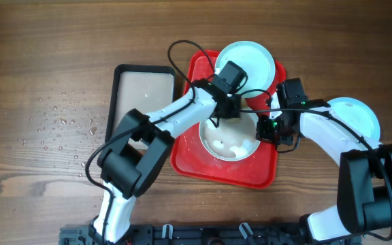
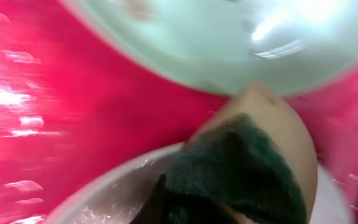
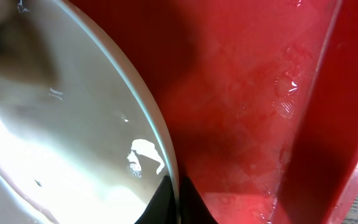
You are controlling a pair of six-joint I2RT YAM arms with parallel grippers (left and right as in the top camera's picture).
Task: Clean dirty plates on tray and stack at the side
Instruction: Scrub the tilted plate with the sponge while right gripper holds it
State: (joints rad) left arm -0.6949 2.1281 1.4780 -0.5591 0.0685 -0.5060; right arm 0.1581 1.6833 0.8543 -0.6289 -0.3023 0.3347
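Both tools work at the white plate (image 1: 229, 143) in the lower half of the red tray (image 1: 264, 171).
Our right tool (image 3: 178, 202) pinches the plate's rim; our left tool (image 1: 218, 117) clamps a green-faced sponge (image 2: 241, 165) over that rim, its green face seen only from the left wrist. Overhead and the left wrist show one pale blue plate (image 1: 250, 58) at the tray's top, and overhead alone shows a second blue plate (image 1: 356, 116) on the surface (image 1: 46, 54), right.

From overhead we look straight down on the whole table (image 1: 46, 54); our wrist views sit very close (the left blurred), sharing the tray (image 2: 73, 112) and the white plate (image 3: 55, 124).
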